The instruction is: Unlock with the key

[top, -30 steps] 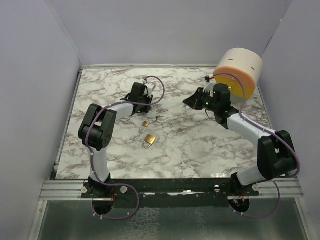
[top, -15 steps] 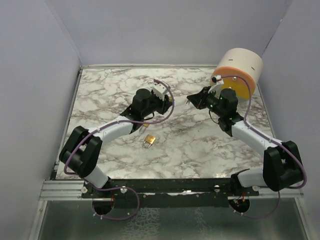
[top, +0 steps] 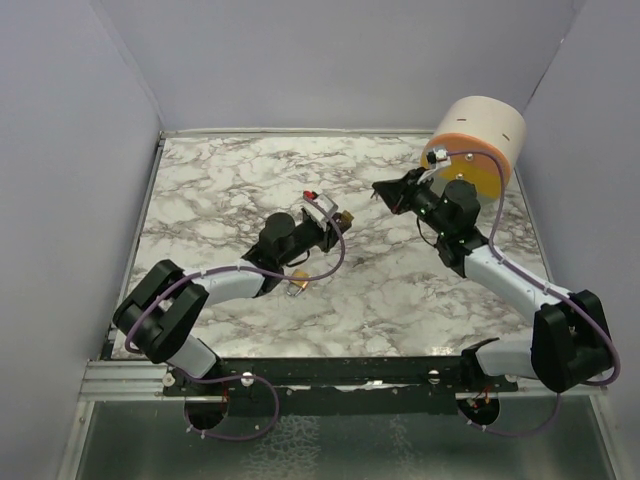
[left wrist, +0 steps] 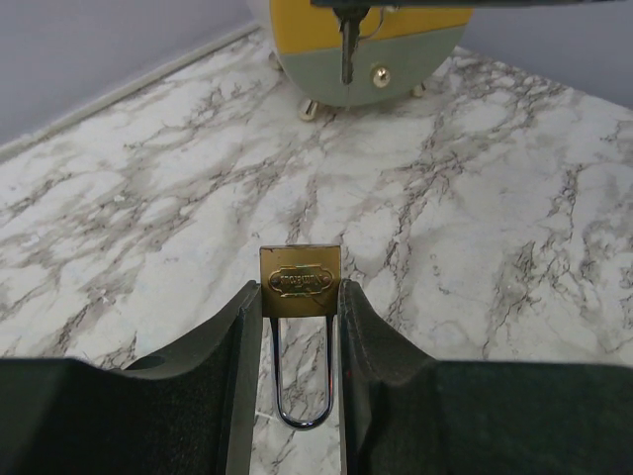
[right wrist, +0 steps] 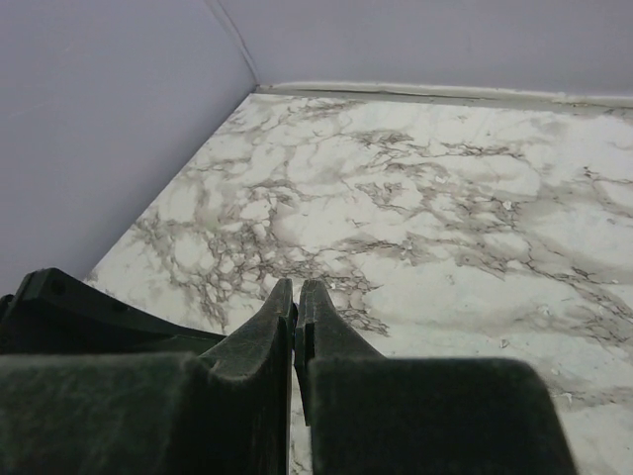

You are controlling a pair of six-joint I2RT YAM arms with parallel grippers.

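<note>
Left gripper [left wrist: 300,297] is closed on the sides of the brass padlock [left wrist: 301,281], low at centre of the left wrist view. Right gripper [top: 385,192] is pinched shut on the key [left wrist: 346,49], top centre there, well apart from the padlock. If the key is pressed in misaligned, it could be twisted in its grip, or the padlock pivoted.

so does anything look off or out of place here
Nothing spilled or damaged. The cream and orange round drum in the far right corner lies on its side, and a loose brass padlock sits on the marble table beside the left arm.
</note>
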